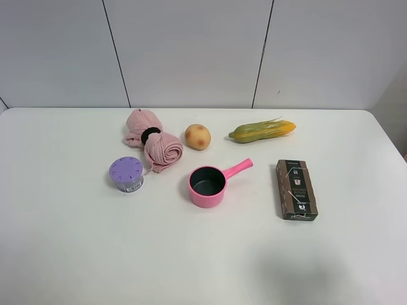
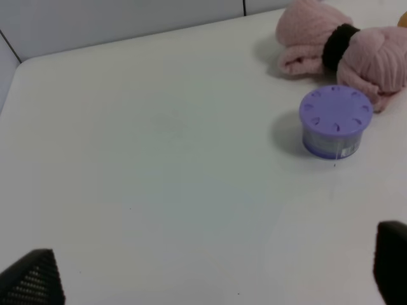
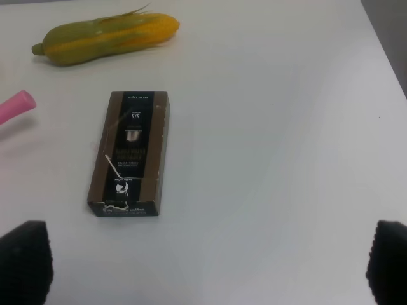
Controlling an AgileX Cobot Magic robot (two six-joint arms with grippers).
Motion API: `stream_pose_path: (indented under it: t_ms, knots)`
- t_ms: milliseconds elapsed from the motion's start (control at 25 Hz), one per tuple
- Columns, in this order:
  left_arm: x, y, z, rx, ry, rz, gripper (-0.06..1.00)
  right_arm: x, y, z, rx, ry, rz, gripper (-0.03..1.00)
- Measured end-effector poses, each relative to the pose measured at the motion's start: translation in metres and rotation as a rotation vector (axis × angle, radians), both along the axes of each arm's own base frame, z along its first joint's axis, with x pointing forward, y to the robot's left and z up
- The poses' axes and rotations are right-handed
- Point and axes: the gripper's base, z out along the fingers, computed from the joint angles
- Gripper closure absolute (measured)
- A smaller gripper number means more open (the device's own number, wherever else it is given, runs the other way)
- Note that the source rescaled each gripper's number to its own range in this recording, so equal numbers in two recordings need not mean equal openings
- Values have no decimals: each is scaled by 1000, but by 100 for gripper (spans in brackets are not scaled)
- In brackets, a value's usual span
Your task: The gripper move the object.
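Both hands open | saucepan (image 1: pixel 207 185) mid-table (image 1: pixel 76 254) | box (image 1: pixel 296 189) beside

Glossy pink plastic saucepan (image 1: pixel 208 185), fuzzy cloth roll (image 1: pixel 152 146), matt white table (image 1: pixel 63 254).

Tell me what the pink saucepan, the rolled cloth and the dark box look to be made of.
Saucepan: probably plastic, smooth, uniformly bright pink, with a dark, matte inside. Cloth: soft, fuzzy pink fabric, towel-like, in rolled folds cinched by a black band. Box: likely printed cardboard, with sharp flat edges and a scuffed, worn-white end.
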Motion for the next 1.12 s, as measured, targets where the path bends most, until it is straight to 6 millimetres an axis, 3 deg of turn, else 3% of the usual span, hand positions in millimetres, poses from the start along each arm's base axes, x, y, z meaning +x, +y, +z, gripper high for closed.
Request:
stream_pose_path:
  t_ms: [520,1120]
  knots:
    - [0,0,0,-8,0,4,-5,0,0,0,0,0,0,-3]
    - [-1,10,-1,-61,2,147,-5,0,0,0,0,0,0,-3]
